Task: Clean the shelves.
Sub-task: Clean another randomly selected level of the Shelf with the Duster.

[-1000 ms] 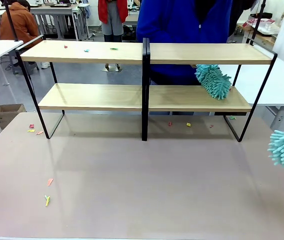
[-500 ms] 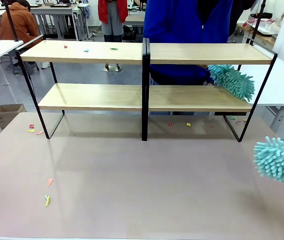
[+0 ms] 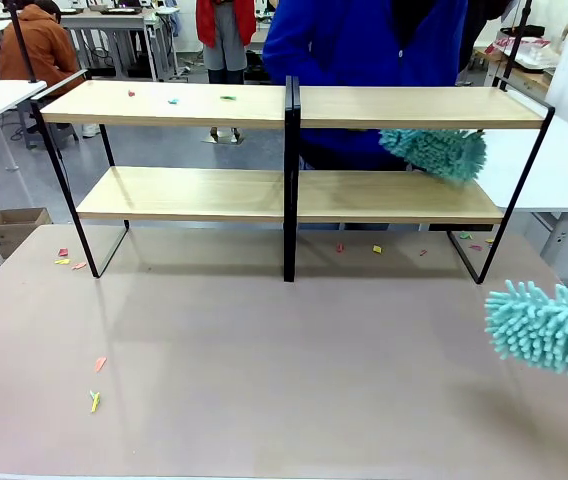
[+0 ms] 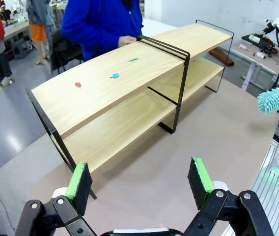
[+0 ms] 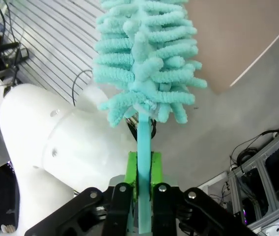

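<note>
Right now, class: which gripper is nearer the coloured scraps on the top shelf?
Left. The left gripper hovers open off the end of the shelves bearing the coloured scraps; the right gripper, shut on the teal duster, sits past the opposite end.

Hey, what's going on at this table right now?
A person across the table holds a teal duster between the shelves' two boards, right side. The right gripper is shut on a second duster's handle, near the table's right edge, apart from the shelves. The left gripper hangs open and empty, facing the shelves. Small scraps lie on the top left board and on the table.
</note>
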